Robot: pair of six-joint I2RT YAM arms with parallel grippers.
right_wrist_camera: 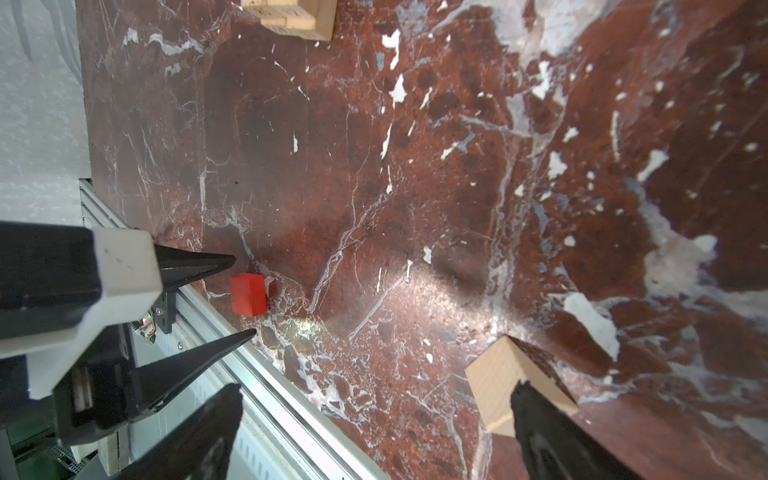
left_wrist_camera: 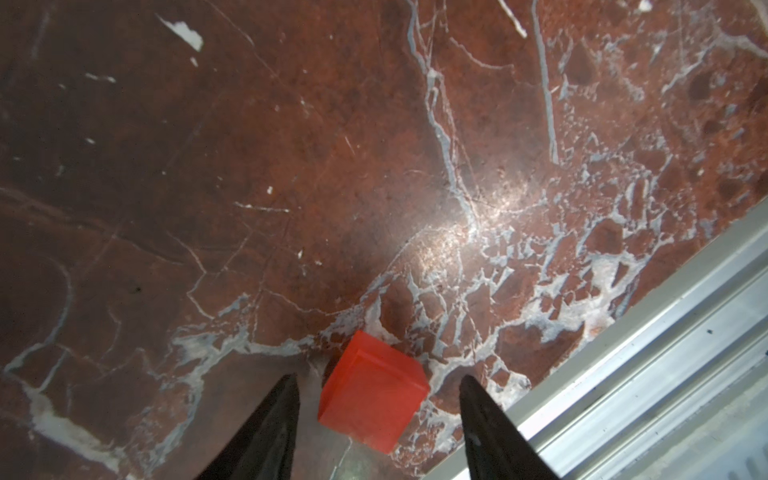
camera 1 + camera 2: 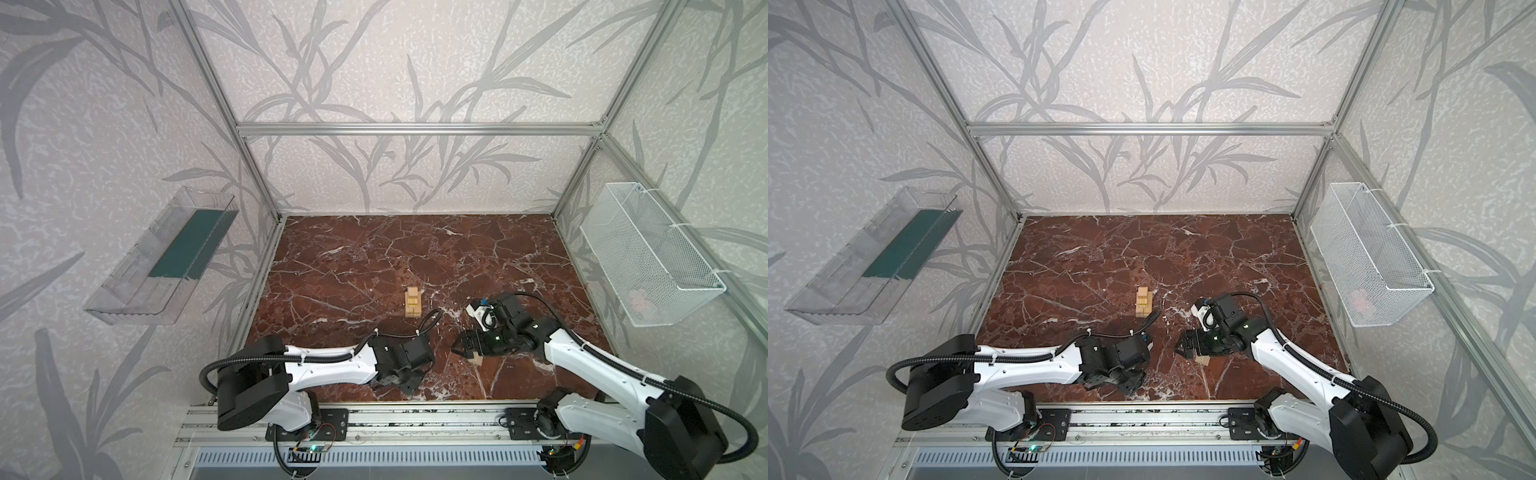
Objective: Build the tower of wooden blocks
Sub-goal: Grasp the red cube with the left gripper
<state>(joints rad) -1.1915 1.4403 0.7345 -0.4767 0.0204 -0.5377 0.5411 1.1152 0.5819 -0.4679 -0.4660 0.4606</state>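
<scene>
The tower point(image 3: 412, 302) point(image 3: 1143, 302) is a short stack of pale wood blocks mid-table; its base also shows in the right wrist view point(image 1: 291, 16). A red cube point(image 2: 372, 390) point(image 1: 248, 294) lies near the table's front edge. My left gripper point(image 2: 378, 377) point(image 3: 409, 384) points down over it, open, one finger on each side with a gap on both sides. The top views hide the red cube under that gripper. A pale wooden cube point(image 1: 498, 374) point(image 3: 477, 360) lies flat by one fingertip of my right gripper point(image 1: 376, 386) point(image 3: 457, 348), which is wide open and holds nothing.
An aluminium rail point(image 2: 665, 353) point(image 3: 374, 419) runs along the table's front edge, close to the red cube. A clear plastic tray point(image 3: 166, 257) hangs on the left wall and a white wire basket point(image 3: 648, 257) on the right. Frame posts edge the table.
</scene>
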